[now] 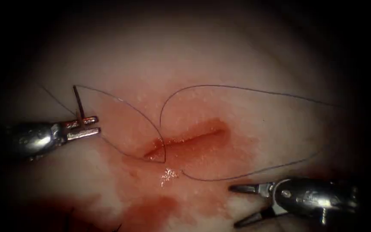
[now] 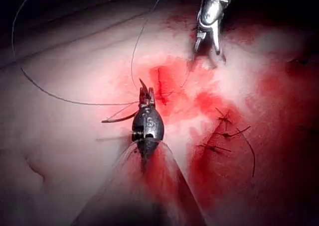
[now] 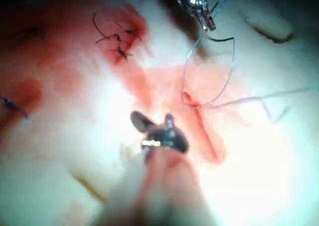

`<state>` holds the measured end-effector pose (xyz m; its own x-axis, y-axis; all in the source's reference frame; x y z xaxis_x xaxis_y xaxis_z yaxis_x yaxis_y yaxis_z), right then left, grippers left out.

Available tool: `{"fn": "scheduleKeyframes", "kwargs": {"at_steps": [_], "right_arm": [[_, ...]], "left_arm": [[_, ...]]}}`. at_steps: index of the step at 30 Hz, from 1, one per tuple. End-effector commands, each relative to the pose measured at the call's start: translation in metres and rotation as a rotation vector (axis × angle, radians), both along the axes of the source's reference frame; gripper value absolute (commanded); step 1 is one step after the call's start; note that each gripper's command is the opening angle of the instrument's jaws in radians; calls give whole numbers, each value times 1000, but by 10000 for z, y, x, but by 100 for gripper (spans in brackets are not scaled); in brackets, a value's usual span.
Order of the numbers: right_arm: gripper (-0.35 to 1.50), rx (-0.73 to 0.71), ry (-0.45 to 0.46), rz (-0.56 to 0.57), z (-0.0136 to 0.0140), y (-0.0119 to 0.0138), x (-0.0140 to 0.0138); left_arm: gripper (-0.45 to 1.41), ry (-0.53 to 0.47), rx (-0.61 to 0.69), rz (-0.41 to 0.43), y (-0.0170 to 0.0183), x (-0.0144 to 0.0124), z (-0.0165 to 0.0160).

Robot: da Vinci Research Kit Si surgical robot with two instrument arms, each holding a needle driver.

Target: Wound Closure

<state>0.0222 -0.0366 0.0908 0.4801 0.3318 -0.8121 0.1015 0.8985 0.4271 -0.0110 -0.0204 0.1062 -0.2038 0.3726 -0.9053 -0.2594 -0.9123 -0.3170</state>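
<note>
My left tool [image 1: 84, 127] hovers left of the cut [image 1: 194, 138], its jaws shut on the curved needle [image 1: 78, 103]. The needle is clear of the tissue [image 1: 254, 64], and its thread end stands up above the jaws. From that end the thread [image 1: 125, 104] arcs right and bends back at the cut's left end towards my left tool. Further thread loops above and below the cut. Below the cut's right end my right tool [image 1: 239, 205] stands open and holds nothing. The left wrist view shows my left tool [image 2: 145, 97] with the needle [image 2: 119, 118]. The right wrist view shows my right tool [image 3: 153, 121].
Red fluid [image 1: 151, 210] pools on the tissue below and left of the cut. Earlier stitches with cut thread ends [image 2: 222, 131] sit beside the wound, and the stitches [image 3: 115, 38] are in the right wrist view too. A long thread strand [image 1: 280, 95] trails off to the right.
</note>
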Motion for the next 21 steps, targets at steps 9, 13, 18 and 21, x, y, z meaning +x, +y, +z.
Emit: {"fn": "scheduleKeyframes", "kwargs": {"at_steps": [9, 13, 18, 21], "right_arm": [[106, -4, 16, 39, 45, -4, 53], [101, -3, 21, 53, 49, -1, 63], [-35, -1, 25, 40, 59, 0, 65], [-35, -5, 23, 42, 63, 0, 64]], "left_arm": [[-45, -1, 1, 1, -2, -5, 6], [-45, -1, 1, 1, -2, -5, 6], [-45, 0, 1, 1, -3, -5, 5], [-45, 0, 1, 1, -3, -5, 5]]}}
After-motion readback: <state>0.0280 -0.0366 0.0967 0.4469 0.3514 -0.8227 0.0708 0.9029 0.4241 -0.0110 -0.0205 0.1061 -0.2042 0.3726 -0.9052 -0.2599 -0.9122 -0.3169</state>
